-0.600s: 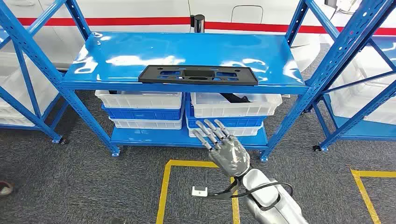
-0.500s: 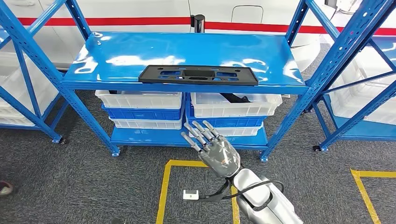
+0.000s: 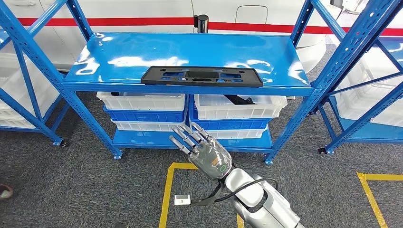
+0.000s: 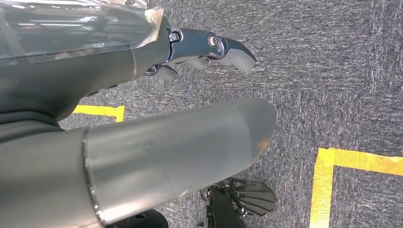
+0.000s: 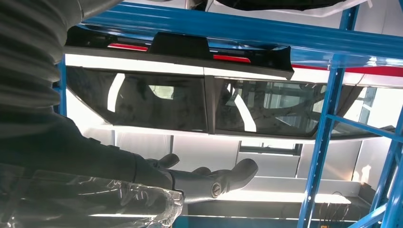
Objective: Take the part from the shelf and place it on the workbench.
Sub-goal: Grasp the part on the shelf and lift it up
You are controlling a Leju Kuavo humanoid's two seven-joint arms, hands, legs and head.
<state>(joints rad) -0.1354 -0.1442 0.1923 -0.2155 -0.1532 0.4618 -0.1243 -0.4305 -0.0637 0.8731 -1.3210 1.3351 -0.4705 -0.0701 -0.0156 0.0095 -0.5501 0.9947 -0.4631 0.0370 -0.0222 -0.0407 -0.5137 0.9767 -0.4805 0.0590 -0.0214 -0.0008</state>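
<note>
The black part (image 3: 202, 76) lies flat at the front edge of the blue shelf (image 3: 142, 52). Below it, the right hand (image 3: 202, 149) is empty, fingers spread. The left hand (image 4: 209, 47) holds nothing, fingers apart. No writing is readable.

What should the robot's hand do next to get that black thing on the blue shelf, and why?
Probably lift the right hand up toward the black part. The hand is empty, fingers spread, and sits well below the shelf, in front of the white bins. The part lies flat at the shelf's front edge.
</note>
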